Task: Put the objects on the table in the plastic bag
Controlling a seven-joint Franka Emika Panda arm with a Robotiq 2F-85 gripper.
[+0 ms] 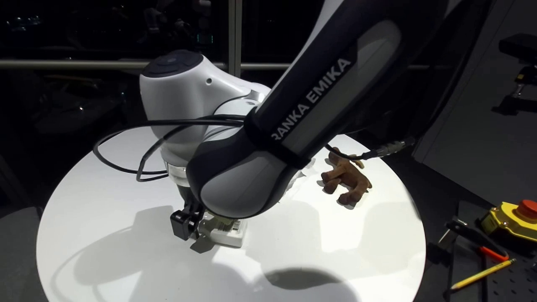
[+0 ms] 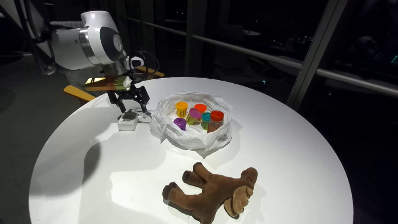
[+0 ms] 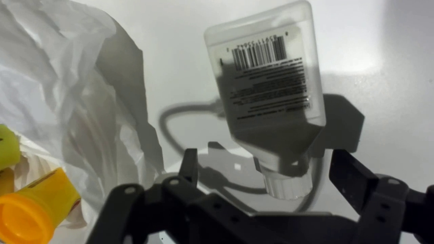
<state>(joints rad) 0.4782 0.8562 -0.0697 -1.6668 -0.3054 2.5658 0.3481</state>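
if the white bottle (image 3: 268, 84) is pinched by its cap (image 3: 288, 186), it could get swung loose. the gripper (image 3: 265, 161) is spread, empty, so the nearby bag (image 3: 67, 67) could get snagged.

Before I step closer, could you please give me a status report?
Gripper open, nothing held. White bottle and brown plush animal lie on table, outside plastic bag. Nothing seen in the way between gripper and bottle.

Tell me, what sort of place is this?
Probably a robotics lab: there's a white-and-black jointed robot arm over a round white tabletop, and a yellow box with a round red button, perhaps for stopping.
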